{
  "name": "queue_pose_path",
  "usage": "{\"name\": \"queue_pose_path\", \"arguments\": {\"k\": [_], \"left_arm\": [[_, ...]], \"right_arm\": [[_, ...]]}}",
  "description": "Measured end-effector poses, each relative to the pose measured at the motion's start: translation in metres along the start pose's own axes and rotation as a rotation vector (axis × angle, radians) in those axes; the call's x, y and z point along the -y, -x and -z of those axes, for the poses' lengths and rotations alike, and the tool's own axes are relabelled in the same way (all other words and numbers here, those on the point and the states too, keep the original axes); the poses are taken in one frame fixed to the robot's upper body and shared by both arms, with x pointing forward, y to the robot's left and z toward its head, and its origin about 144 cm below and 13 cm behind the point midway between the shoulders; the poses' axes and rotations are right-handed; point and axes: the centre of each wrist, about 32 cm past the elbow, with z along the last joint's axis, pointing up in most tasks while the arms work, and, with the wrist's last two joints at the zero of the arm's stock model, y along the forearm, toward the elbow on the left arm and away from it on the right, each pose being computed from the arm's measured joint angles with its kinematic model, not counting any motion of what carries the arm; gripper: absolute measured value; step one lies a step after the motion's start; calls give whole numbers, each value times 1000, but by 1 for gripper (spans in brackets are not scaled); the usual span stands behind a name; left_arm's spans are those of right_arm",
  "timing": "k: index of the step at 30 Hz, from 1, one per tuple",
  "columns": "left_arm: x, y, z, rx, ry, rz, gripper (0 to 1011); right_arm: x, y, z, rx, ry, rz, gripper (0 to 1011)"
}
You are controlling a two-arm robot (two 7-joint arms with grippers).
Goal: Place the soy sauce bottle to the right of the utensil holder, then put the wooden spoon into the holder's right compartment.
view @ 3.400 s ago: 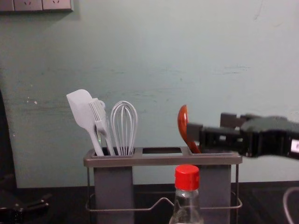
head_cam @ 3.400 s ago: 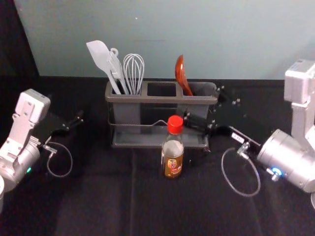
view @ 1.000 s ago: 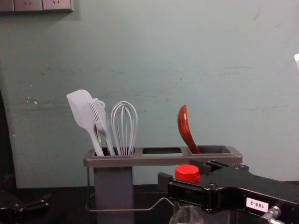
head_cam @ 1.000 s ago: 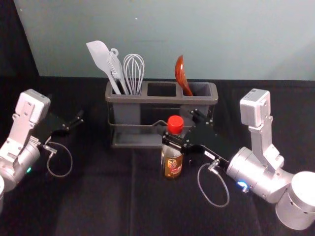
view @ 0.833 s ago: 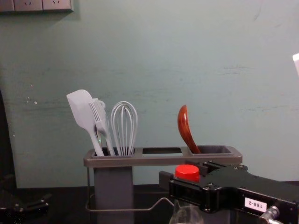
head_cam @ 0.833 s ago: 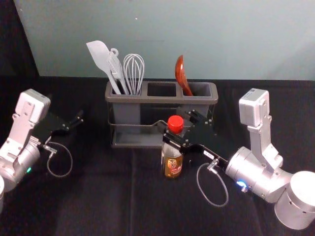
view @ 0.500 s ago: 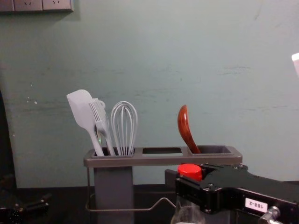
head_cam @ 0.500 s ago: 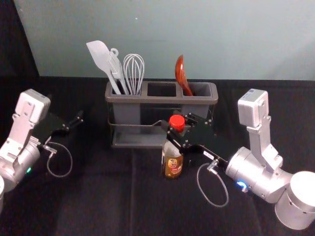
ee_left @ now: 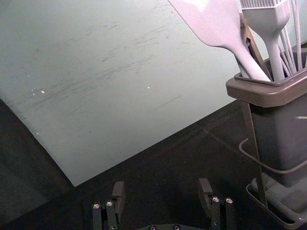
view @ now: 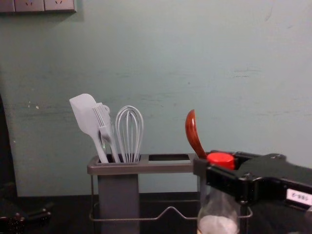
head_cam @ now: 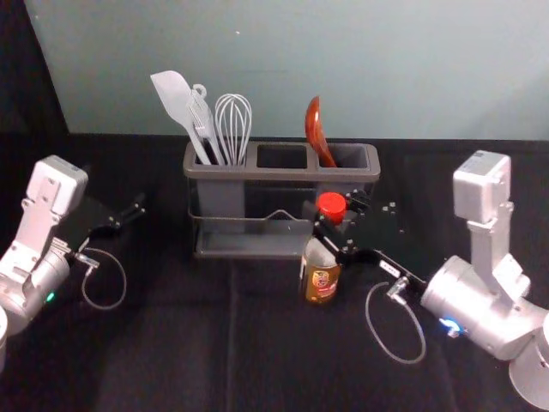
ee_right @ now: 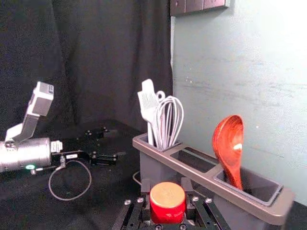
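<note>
Soy sauce bottle (head_cam: pixel 318 252), clear-walled, with red screw cap (ee_right: pixel 167 201): near upright, in front of the utensil holder, toward its right end. Cannot tell if base touches or clears the cloth.

By size, largest first:
- Tabletop (head_cam: pixel 171 360), covered in black cloth.
- Utensil holder (head_cam: pixel 257 174), long grey plastic, brownish rim, wire frame. Left compartment with white spatula (head_cam: pixel 174 99), white brush (head_cam: pixel 202 120) and white wire whisk (head_cam: pixel 232 129).
- Right claw (ee_right: pixel 166 188): closed on the bottle near the cap, one finger to each side. Left claw (ee_left: pixel 161 186): open, parked out past the holder's left end, gripping nothing.
- Wooden spoon (head_cam: pixel 316 129), reddish-brown, glossy: bowl up, leaning in the holder's right compartment.

Progress: grasp apparently done. Left to do: bring bottle clear of the holder's right end, set down upright, release, back off. Spoon placement apparently met already as things lie; check at end. Watch for knocking the holder's front or right corner on the way across.

Writing: white tag (view: pixel 303 197) on right arm, upside down, probably "188-2". Bottle label (head_cam: pixel 322 283), brown and yellow with reddish marks: brand too small to read.
</note>
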Motion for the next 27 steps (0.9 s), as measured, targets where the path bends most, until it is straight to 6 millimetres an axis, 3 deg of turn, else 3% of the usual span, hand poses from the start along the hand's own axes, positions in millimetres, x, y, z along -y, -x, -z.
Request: {"name": "queue_pose_path", "arguments": {"k": [13,20,27], "left_arm": [[0,0,0,0,0,0,1005],[0,0,0,0,0,0,1005],[0,0,0,0,0,0,1005]], "right_arm": [[36,-10,-10,-9,-11,68,380],[56,-29,-9,-3,-2,158,380],[63,-45,-8,13,11,215,380]]}}
